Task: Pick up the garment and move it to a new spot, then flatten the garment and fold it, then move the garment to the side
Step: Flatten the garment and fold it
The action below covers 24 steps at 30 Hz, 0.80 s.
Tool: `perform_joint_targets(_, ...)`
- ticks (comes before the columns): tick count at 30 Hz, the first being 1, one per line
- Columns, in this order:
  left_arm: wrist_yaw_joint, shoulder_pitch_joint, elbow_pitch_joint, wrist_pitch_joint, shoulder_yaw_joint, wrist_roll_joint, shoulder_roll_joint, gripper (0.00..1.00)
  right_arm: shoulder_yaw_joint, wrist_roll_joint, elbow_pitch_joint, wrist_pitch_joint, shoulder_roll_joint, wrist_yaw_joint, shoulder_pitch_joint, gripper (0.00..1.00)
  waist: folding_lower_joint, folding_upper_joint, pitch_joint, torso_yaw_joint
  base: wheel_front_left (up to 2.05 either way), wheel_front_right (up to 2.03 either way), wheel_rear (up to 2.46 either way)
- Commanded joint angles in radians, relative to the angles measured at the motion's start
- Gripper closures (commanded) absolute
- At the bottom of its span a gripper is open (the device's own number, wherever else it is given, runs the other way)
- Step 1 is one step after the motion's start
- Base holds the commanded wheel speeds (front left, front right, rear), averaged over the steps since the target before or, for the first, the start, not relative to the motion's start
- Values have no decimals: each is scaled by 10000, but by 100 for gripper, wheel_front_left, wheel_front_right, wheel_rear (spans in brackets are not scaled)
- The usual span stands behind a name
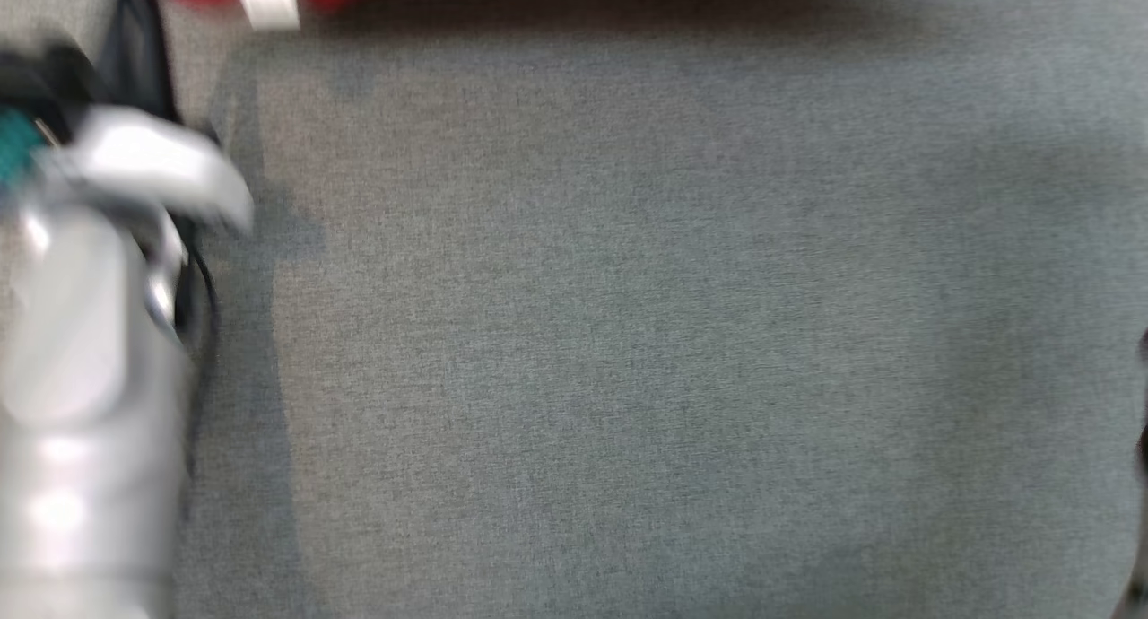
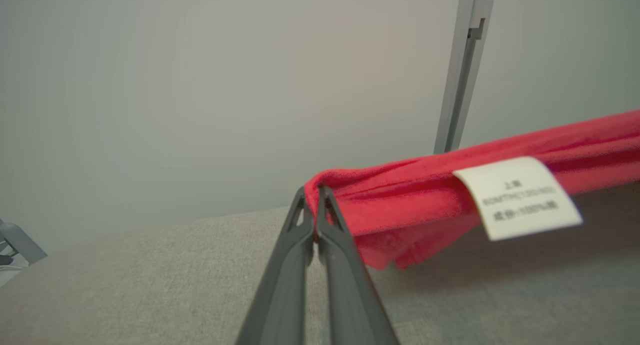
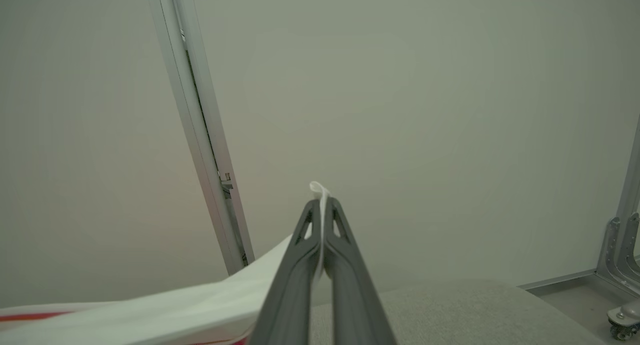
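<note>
The soft red cloth garment [image 2: 425, 200] hangs in the air, stretched in a band above the grey woven surface [image 1: 628, 332] and, in the head view, at its far edge. It sags and folds on itself between the holds, so it looks light, limp and not slippery. It should drape wherever it is let down, and it will need pulling taut from two separated edge points to lie flat.

The left gripper [image 2: 312, 195] is clenched on a bunched red edge, with its two dark fingers pressed together around the fabric. The right gripper [image 3: 324, 205] is likewise clamped, pinching a thin white fabric edge [image 3: 175, 310] that seems to be part of the same garment, with a red streak showing lower down. Both grips are at the edge, which suits spreading the garment.

A white rectangular label [image 2: 517, 197] sewn to the red band carries three short lines of printed characters. The bottom line appears to include "100%", and the rest is too blurred to read.

Beyond are a pale metal post [image 2: 462, 70] and a plain wall [image 2: 200, 85]. The pale left forearm [image 1: 81, 377] is at the head view's left.
</note>
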Motion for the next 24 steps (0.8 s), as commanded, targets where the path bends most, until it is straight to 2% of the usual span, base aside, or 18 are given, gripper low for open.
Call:
perform_joint_targets(1,277,715,96,32,345,-149,202,100,-306,128,-58,-73,-134,-143,766,100,0,0,-169,-90,0,0,0)
perform_joint_targets(6,342,2753,-62,21,537,-250,-466,100,-179,365,-90,-73,399,-142,3194,100,0,0,-684,-191,0,0,0)
perform_joint_targets(13,415,4938,-50,23,874,-419,-1079,100,57,512,353,-74,758,-139,5345,100,0,0,-1837,-340,0,0,0)
perform_joint_targets(24,271,7484,-104,18,1051,-435,-1296,100,132,374,922,-75,872,-139,7544,100,0,0,-4156,-336,0,0,0)
